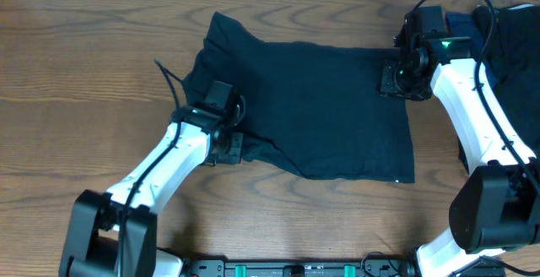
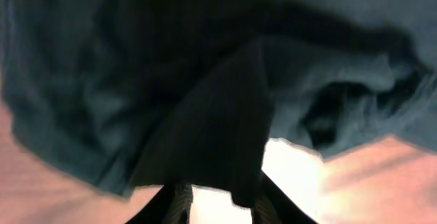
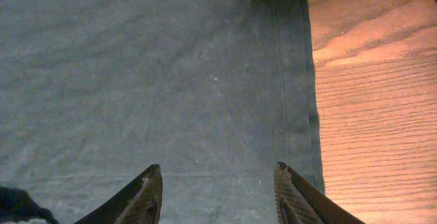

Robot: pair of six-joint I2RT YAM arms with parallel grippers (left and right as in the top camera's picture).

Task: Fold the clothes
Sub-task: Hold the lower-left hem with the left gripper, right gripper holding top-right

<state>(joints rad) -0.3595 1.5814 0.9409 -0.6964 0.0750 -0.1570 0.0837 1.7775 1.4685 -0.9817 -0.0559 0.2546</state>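
My left jaws sit around a fold of the T-shirt (image 1: 312,108) at its near-left edge; whether they pinch it, I cannot tell. My right jaws stand half open and empty over its far-right corner. More dark clothes (image 1: 516,32) crowd the surface (image 1: 76,66) at far right.

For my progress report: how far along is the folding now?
Done: nothing folded; the T-shirt lies spread flat on the table. In hand: a fold of its near left corner sits between the left fingers; the right fingers stand open over its hem. Left: every fold, plus the dark pile at the far right.
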